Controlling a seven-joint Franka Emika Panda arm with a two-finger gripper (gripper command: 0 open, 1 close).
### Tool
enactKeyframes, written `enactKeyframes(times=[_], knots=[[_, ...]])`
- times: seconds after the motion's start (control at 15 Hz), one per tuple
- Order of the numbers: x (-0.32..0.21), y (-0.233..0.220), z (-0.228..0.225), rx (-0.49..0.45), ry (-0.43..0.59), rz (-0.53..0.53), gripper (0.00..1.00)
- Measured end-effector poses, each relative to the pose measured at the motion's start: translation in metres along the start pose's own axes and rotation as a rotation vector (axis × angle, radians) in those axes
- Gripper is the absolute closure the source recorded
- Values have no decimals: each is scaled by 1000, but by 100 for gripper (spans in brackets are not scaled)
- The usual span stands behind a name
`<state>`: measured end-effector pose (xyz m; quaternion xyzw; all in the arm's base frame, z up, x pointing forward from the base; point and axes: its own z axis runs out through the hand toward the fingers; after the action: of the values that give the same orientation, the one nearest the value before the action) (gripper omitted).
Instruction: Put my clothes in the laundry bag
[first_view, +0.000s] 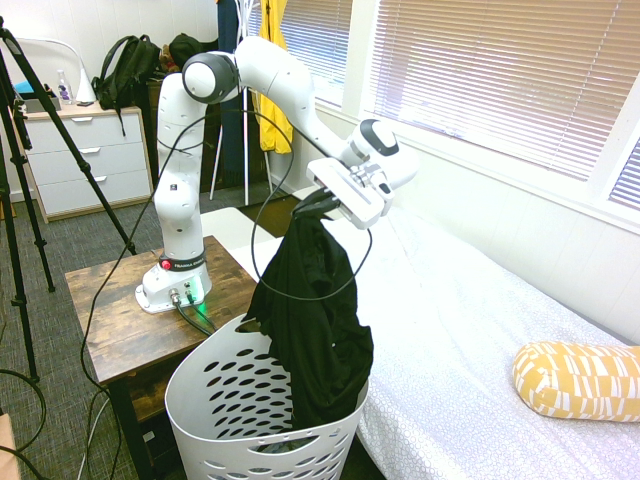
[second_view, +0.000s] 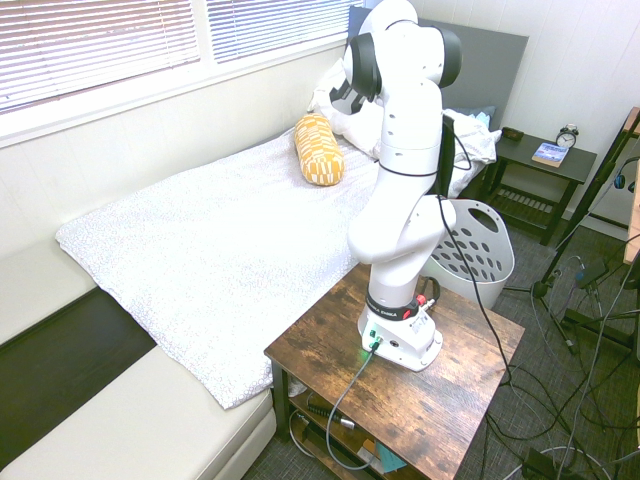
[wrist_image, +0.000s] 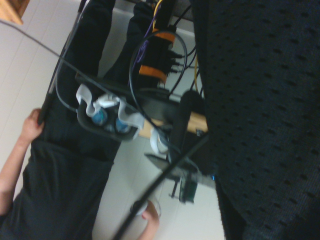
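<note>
1. The gripper (first_view: 318, 203), centre of the first exterior view, has its fingers pinched tight on the top of the black garment (first_view: 312, 320) — no gap shows between them.
2. The garment hangs limp from that pinch; its lower end already dips inside the white laundry basket (first_view: 215, 405) at lower centre-left, beside the bed (first_view: 470, 330).
3. Risk, as I judge it: one fold drapes near the rim on the bed side, so an early release could leave cloth hanging over the edge — or snagged on the looping cable.
4. A black band sits on the arm's base; its print is too small to read.
</note>
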<state>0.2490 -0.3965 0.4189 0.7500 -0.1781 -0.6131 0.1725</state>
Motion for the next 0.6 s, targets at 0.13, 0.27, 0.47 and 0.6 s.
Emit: enactKeyframes(times=[0.13,0.27,0.47,0.6], knots=[[23,-37,27,-20,-7,-10,100],[43,-74,62,-38,-14,-7,0],[54,-117,118,-70,-14,24,0],[51,-126,134,-72,8,39,0]])
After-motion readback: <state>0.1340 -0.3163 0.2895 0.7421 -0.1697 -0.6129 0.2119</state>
